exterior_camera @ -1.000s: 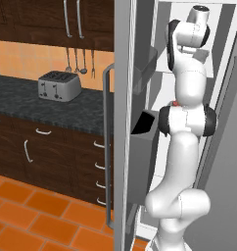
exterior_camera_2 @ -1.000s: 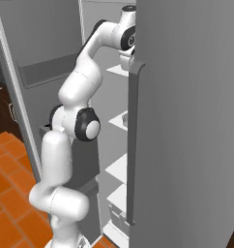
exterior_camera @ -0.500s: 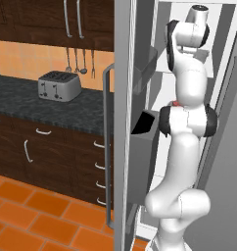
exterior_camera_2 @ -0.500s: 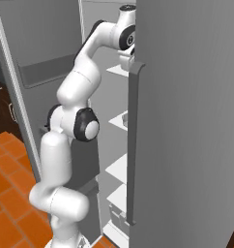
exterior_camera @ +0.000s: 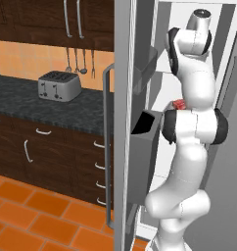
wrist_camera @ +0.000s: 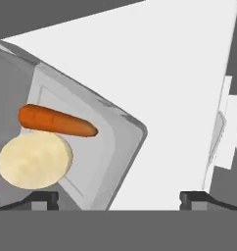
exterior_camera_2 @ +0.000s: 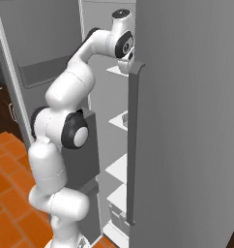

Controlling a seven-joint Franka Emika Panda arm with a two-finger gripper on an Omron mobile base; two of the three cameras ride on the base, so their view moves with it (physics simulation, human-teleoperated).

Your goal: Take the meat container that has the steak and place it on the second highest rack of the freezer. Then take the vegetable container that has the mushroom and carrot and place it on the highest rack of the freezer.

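Note:
The vegetable container, a light-grey tray, lies flat on a white rack of the freezer. An orange carrot and a pale round mushroom lie in it. My gripper is open just behind the tray, its fingertips spread wide, with nothing between them but the tray's near corner. In the left base view a bit of the red steak peeks out on a lower rack behind my arm, which hides most of the meat container.
The open freezer door carries dark-grey bins close beside my arm. The other door with its long bar handle stands at my right and hides part of my hand. A toaster sits on the dark counter at the left.
The jaws have spread apart and let go of the vegetable container. The arm has drawn back and sunk a little inside the freezer.

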